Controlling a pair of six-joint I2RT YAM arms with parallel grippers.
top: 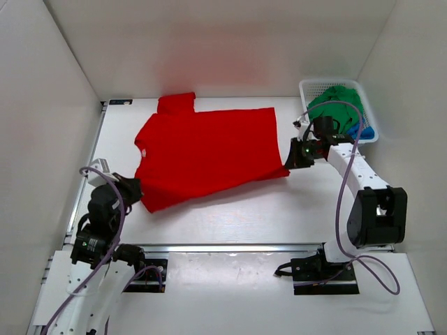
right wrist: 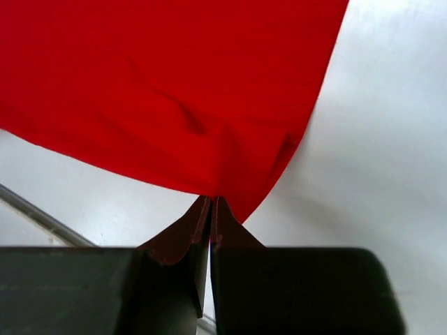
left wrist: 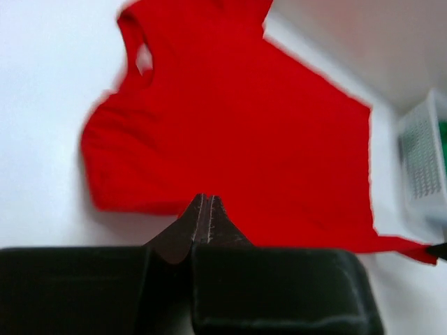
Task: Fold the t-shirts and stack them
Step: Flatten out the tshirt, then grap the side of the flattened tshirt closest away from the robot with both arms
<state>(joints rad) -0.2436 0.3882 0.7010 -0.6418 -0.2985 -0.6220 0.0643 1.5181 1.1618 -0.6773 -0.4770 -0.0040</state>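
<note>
One red t-shirt (top: 209,150) is spread out, its near edge lifted off the tabletop (top: 279,209). The right claw (right wrist: 211,206) is clamped on its near right hem corner (drawn to a point). The left claw (left wrist: 204,206) is closed at the near sleeve's edge; whether it pinches cloth is unclear. A green t-shirt (top: 335,101) and a blue t-shirt (top: 367,131) sit in the basket (top: 307,87).

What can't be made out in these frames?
- Green shirt and blue shirt: top view, bunched in basket, partly behind right arm and cable.
- Whether left hand pinches red shirt: left wrist view, blurred, its tips cover the hem.
- Red shirt's far side: right wrist view, cut off by the top edge.
</note>
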